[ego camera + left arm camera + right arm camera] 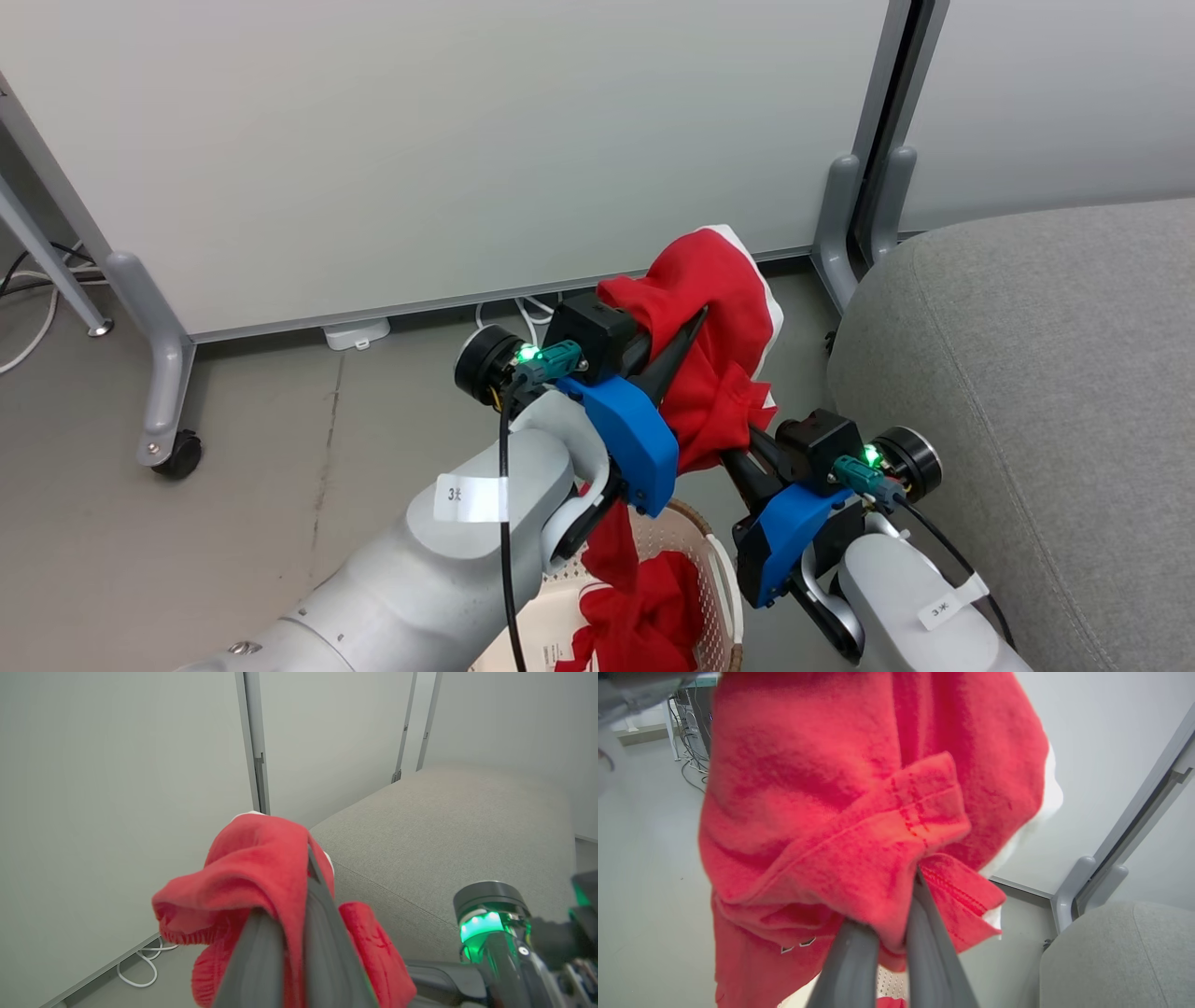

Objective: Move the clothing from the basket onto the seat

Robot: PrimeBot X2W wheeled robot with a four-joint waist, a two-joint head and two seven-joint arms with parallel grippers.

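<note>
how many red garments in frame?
2. One garment held between left gripper and right gripper above the basket; second garment lying in it. More may be hidden under it.

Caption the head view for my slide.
Both arms' jaws grip a soft bright red fabric garment over the cream-white perforated plastic basket, beside the grey woven-fabric couch.

Basket (714,579) cut by bottom edge; clothing (719,308) trails behind left arm (448,569)

basket (721,560) left of seat (1027,373), clothing (719,317) above basket
</note>
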